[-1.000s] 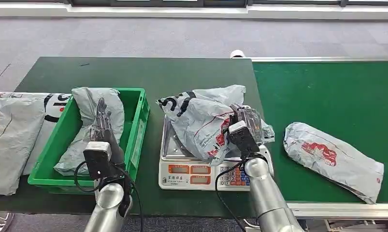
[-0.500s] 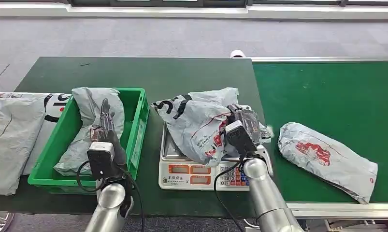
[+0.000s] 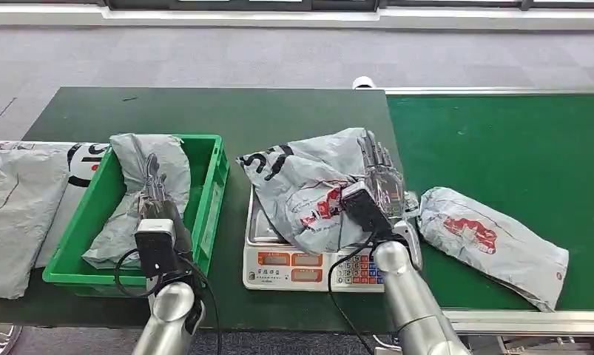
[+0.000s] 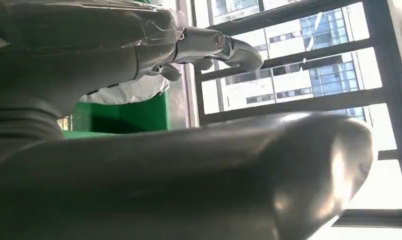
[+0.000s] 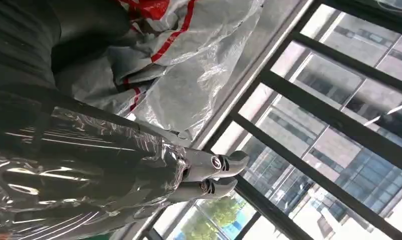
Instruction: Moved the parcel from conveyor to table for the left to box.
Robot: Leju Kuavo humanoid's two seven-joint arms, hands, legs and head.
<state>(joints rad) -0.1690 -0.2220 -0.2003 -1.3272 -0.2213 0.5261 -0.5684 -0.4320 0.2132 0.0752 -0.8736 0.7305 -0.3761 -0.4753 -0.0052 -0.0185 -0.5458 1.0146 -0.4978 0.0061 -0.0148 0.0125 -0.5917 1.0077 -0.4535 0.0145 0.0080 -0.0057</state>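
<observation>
Your right hand [image 3: 379,181] stands with fingers straight and spread, flat against the right side of the grey parcel [image 3: 312,188]; it holds nothing. From the head view, the crinkled poly bag slumps across the steel scale [image 3: 268,255] on the table [image 3: 227,111], so I judge the placing step all but done; next, draw that hand clear. Your left hand [image 3: 157,194] hovers open over the green crate [image 3: 212,185], above a limp grey bag [image 3: 142,166] inside. Another bag [image 3: 493,240] lies right on the conveyor [image 3: 501,140]. In the left wrist view, smooth fingers [image 4: 209,45] extend, touching nothing. In the right wrist view, glossy film with red stripes [image 5: 188,75] lies beside the hand.
</observation>
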